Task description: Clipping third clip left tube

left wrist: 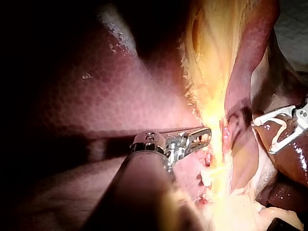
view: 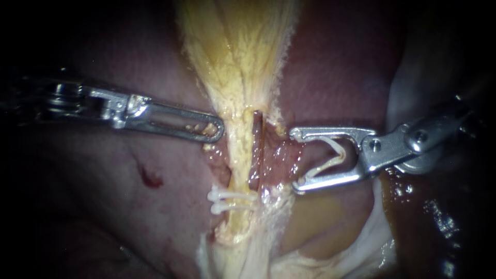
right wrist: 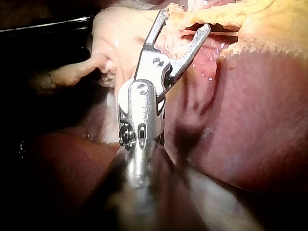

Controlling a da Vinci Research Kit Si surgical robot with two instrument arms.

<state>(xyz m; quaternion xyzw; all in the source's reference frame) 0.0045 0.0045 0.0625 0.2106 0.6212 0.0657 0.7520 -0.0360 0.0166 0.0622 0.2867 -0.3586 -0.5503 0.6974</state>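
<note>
White is the colour of the new clip (view: 338, 153) that is held in the right tool (view: 295, 160). The jaws of this tool are spread wide apart, yet the new clip is touched by both of them, one from each side, so it is gripped and ready. It is bent open like a letter V. Nothing else is caught between the jaws. Their tips are found just beside the wet pink tissue (view: 276, 155), to the right of the left tube (view: 238, 160), and the tube is not yet touched by them.

The left tool (view: 217, 129) is made of silver metal, and its jaws are laid together. Its tip is set against the yellow tissue (view: 232, 77) on the other side of the tube. Whether a bit of tissue is pinched there cannot be told.

The left tube is seen as a thin yellow strand running down the middle, between the two tools. Two white clips (view: 230, 196) are already shut across it, one just under the other, lower down than both tools. Dark red liver (view: 129, 217) is spread all around, and a small red spot (view: 150, 178) is seen on it.

The job is judged to be about half done. The third clip is loaded but not yet placed. The open jaws must be slid around the tube, squeezed shut, and then pulled away.
</note>
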